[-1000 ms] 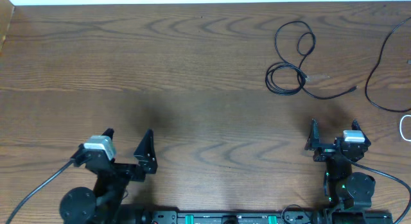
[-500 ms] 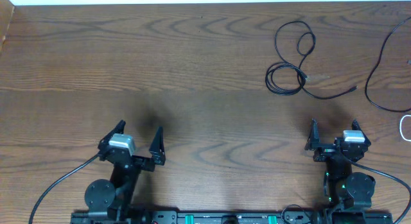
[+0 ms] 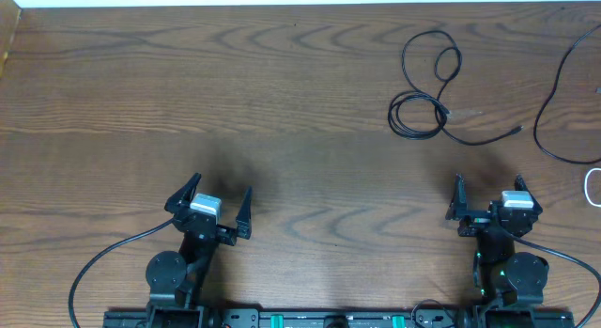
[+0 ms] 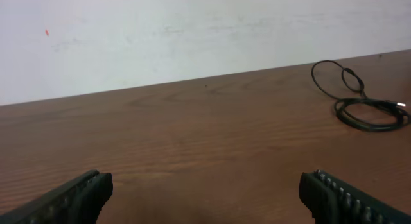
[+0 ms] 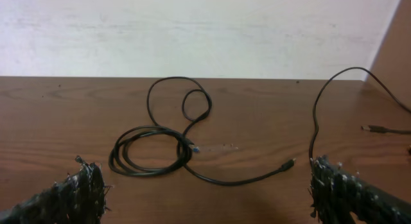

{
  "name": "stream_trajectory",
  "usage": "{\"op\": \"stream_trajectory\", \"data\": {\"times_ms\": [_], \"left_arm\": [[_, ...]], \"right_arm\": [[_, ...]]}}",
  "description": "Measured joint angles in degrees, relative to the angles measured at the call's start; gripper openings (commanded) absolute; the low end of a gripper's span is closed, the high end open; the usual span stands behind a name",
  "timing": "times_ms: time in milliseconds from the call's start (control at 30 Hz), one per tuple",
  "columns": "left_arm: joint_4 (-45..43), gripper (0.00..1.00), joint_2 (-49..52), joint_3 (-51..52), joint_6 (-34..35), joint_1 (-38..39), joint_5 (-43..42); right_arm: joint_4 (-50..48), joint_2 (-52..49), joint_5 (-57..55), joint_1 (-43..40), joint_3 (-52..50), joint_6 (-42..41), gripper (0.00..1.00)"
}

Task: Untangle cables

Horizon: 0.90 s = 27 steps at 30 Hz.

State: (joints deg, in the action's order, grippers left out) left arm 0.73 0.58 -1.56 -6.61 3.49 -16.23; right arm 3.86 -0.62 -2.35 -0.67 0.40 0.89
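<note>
Tabletop (image 3: 282, 84) dark wood-grain, white wall (image 4: 192, 31) behind; left gripper (image 3: 223, 184), right gripper (image 3: 488, 181) spread wide.

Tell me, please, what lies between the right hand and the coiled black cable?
Bare table, crossed only by the loose end of the coiled black cable itself; the overhead and right wrist views both show this.

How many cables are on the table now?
3. A coiled black cable lies ahead of the right end effector; a second black cable curves along the right edge; a white cable loop shows below it, mostly cropped. More may lie off-frame.
</note>
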Motion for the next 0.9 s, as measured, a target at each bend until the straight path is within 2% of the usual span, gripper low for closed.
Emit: {"op": "stream_trajectory", "data": {"times_ms": [400,633,900], "left_arm": [[0.24,0.99,0.00,0.33,-0.92,0.13,3.65],[0.98,0.99,0.00,0.20,5.90,0.76,8.87],[1.16,1.00,0.00,0.17,7.98,0.81,10.23]], "right_arm": [[0.02,0.00,0.00,0.00,0.00,0.02,0.99],[0.02,0.00,0.00,0.00,0.00,0.02,0.99],[0.02,0.00,0.00,0.00,0.00,0.02,0.99]]}}
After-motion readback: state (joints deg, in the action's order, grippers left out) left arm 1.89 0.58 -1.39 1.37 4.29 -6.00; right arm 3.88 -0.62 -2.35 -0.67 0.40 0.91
